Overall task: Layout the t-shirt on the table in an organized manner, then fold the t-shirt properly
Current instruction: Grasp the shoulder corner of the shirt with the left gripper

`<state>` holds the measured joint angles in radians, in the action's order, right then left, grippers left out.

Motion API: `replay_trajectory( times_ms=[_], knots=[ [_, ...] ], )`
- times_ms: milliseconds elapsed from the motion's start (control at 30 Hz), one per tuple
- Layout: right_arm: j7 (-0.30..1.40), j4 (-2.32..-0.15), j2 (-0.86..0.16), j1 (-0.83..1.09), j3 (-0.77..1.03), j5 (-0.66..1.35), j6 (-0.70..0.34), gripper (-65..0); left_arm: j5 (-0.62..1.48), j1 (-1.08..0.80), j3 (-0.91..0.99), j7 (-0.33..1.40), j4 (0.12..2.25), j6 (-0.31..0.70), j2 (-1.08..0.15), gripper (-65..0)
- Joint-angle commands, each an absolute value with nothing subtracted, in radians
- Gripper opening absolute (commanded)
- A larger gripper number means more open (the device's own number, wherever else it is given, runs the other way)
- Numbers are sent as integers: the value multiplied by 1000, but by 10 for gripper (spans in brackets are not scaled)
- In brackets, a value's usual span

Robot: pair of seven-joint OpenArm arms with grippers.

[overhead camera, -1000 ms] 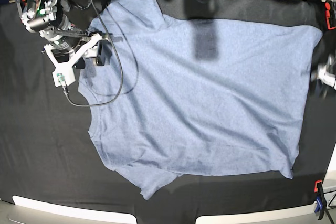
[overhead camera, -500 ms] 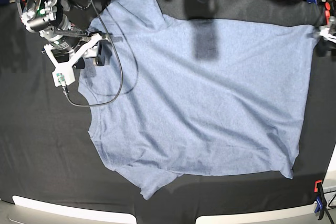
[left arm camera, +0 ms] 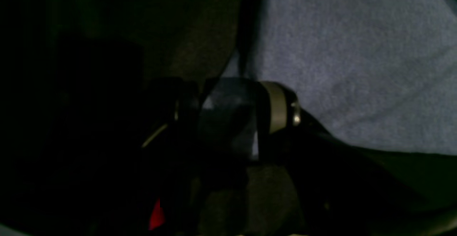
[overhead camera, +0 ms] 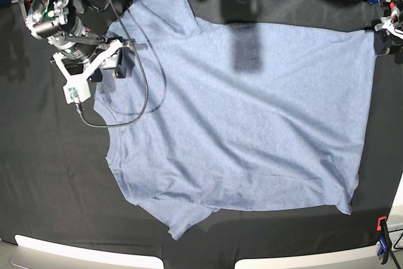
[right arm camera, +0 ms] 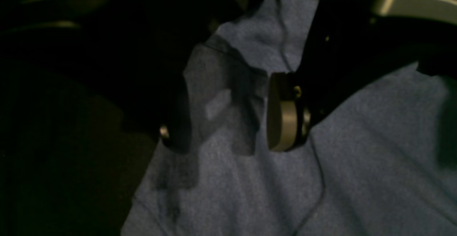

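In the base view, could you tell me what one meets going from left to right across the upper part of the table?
right gripper → t-shirt → left gripper, above the black-covered table.

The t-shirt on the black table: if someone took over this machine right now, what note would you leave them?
Right gripper: fingers open, nothing held, poised over the t-shirt near the collar and far sleeve.
Left gripper: fingers look open, at the shirt's hem corner by the table edge; no cloth visibly pinched.
T-shirt: spread flat on the black table, near sleeve slightly tucked under.
Done: layout, mostly.
Left: tidy the near sleeve, then all the folding.
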<state>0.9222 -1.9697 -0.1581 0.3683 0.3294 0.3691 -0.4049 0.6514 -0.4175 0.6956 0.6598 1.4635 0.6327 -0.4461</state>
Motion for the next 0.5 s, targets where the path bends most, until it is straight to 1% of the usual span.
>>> replay_trajectory(
  times_ms=[0, 67, 100, 200, 267, 333, 400, 433, 467],
  knots=[
    [903, -1985, -166, 364, 333, 382, -415, -323, 644, -414, 699, 610, 1465, 637, -459, -404],
    [911, -1985, -166, 364, 333, 382, -415, -323, 595, -413, 683, 547, 1435, 637, -455, -404],
    [914, -1985, -167, 364, 333, 382, -415, -323, 585, -411, 674, 542, 1420, 637, -455, -404],
    [916, -1985, -167, 364, 333, 382, -415, -323, 586, -411, 659, 595, 1398, 661, -454, -404],
    [916, -1985, -166, 364, 333, 382, -415, -323, 650, -416, 658, 669, 1398, 698, -455, -404],
    [916, -1985, -167, 364, 333, 382, -415, -323, 739, -416, 658, 753, 1399, 698, -455, -404],
    [916, -1985, -167, 364, 333, 382, -415, -323, 827, -416, 658, 800, 1401, 698, -455, -405],
    [916, -1985, -166, 364, 333, 382, -415, -323, 849, -416, 658, 804, 1402, 698, -455, -410],
    [916, -1985, -166, 364, 333, 382, -415, -323, 859, -415, 658, 803, 1402, 698, -455, -436]
  ],
)
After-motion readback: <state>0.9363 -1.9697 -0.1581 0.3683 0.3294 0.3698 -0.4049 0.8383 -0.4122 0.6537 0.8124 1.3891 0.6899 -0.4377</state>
